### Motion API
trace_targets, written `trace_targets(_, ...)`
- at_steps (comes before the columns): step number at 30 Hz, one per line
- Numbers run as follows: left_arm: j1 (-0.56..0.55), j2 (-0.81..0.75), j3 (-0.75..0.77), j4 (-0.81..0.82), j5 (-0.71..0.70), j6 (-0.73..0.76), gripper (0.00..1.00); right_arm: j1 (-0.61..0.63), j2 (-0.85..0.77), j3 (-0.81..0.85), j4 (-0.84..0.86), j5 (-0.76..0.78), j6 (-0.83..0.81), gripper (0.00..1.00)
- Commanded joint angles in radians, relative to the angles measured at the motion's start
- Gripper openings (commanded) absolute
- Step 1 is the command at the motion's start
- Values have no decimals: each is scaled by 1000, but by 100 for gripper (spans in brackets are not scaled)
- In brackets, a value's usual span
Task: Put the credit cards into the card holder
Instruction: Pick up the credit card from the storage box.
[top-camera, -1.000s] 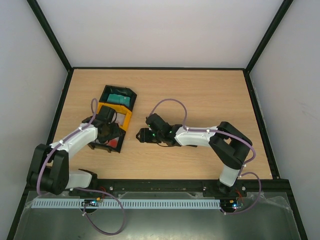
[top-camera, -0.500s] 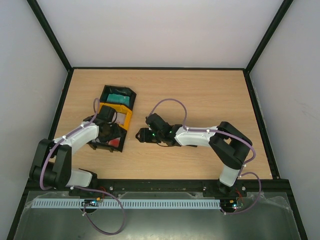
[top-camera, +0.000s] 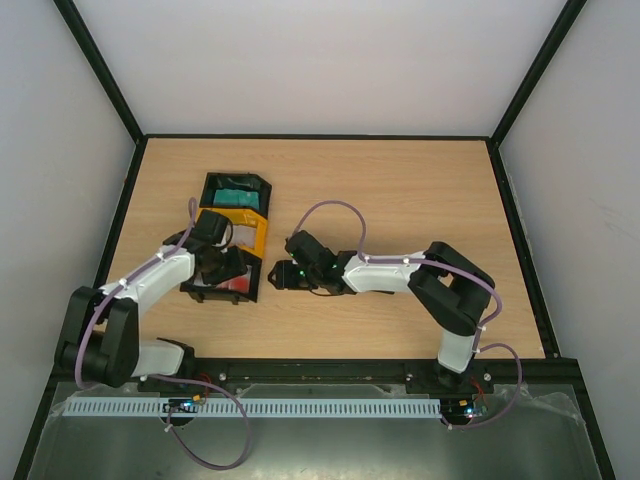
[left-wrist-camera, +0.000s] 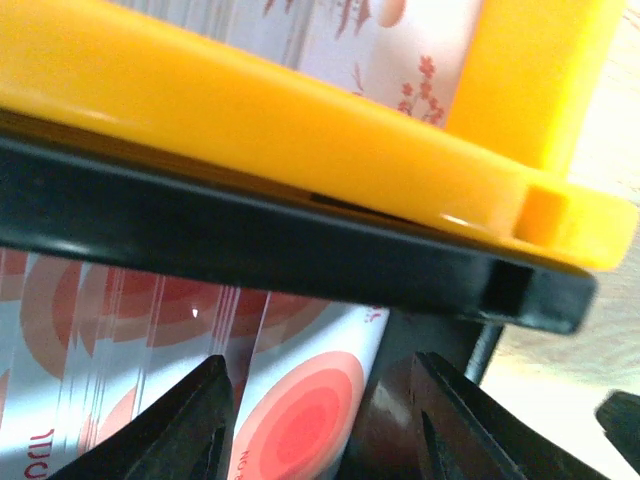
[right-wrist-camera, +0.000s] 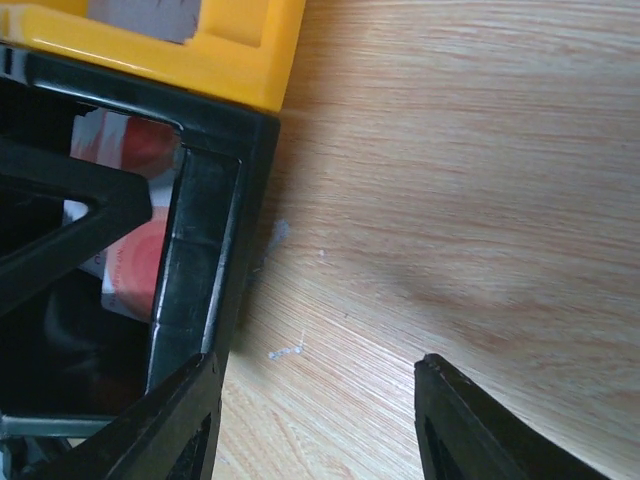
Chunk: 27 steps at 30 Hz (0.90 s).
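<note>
Card pickup: left claw, jaws apart, hangs over red-and-white cards in black tray; right claw released. Next, pinch one.

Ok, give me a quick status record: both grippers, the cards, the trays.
left gripper: open, low over the near black tray, above the red-and-white card
right gripper: open, over bare table just right of that tray
teal card: in the far black tray
whitish card: in the yellow tray, middle of the row
card holder: in view
</note>
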Motion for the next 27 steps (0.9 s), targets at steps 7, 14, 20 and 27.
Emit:
trace_targets(7, -2, -69, 12, 10, 191, 6, 46, 6, 17, 21, -23, 14, -9, 51)
trace_targets(14, -2, -79, 4, 25, 211, -6, 40, 6, 16, 17, -28, 24, -12, 51)
trace_targets(20, -3, -58, -12, 49, 224, -7, 38, 7, 14, 12, -34, 34, -14, 50)
trace_targets(27, -41, -8, -4, 68, 188, -20, 31, 6, 14, 9, -41, 46, -15, 50)
